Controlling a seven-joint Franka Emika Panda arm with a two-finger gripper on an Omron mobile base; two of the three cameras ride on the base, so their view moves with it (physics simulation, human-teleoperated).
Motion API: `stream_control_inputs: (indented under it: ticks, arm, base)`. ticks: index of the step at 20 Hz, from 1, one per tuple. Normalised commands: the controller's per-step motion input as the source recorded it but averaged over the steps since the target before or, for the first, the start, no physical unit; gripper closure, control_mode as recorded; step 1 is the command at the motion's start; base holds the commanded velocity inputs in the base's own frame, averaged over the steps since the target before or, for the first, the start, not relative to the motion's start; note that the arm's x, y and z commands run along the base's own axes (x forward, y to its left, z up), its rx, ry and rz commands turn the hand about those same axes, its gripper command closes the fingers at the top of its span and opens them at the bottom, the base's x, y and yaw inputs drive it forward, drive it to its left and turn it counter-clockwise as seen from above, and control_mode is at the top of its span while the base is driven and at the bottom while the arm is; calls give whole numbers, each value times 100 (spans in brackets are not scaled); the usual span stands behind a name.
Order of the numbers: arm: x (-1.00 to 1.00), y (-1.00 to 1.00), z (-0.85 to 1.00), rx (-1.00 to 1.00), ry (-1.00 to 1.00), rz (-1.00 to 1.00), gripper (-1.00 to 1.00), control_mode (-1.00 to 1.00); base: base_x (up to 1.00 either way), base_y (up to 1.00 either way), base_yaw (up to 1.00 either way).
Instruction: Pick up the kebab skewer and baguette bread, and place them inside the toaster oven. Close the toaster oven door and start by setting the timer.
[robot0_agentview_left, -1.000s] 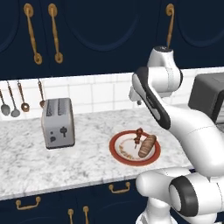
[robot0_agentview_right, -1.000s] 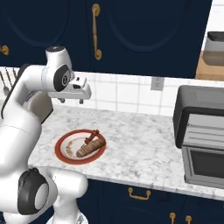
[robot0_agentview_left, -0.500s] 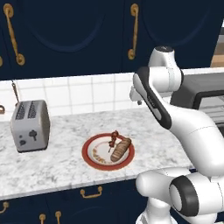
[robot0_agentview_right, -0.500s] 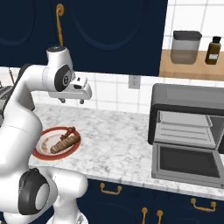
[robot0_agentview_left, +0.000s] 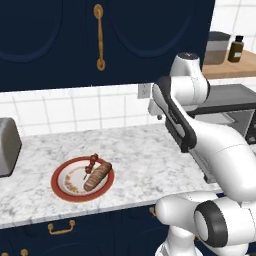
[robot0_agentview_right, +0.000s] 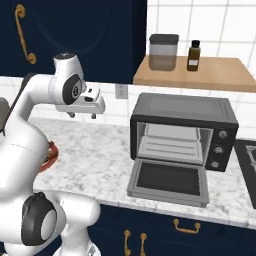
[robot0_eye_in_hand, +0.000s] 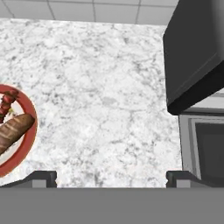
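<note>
Sitting together on the red plate (robot0_agentview_left: 64, 191), the kebab skewer (robot0_agentview_left: 91, 164) and the baguette bread (robot0_agentview_left: 97, 176) lie side by side, nothing picked yet; plate is on the bench (robot0_agentview_left: 140, 160), well left of the toaster oven (robot0_agentview_right: 185, 120); the toaster oven door (robot0_agentview_right: 169, 182) is dropped flat, cavity ready for loading; end effector (robot0_agentview_right: 81, 115) hangs high over bare marble between plate and oven, fingers spread wide, holding nothing; probably staged there so either target is reachable.
</note>
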Motion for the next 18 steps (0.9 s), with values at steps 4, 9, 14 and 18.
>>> stream_control_inputs:
  ticks: [4,9,14,18]
  arm:
    - [0,0,0,0,0,0,-100,100]
    - [0,0,0,0,0,0,-100,100]
    - [0,0,0,0,0,0,-100,100]
    - [0,0,0,0,0,0,-100,-100]
  base:
    - [0,-54,0]
    - [0,0,0]
    - [0,0,0]
    - [0,0,0]
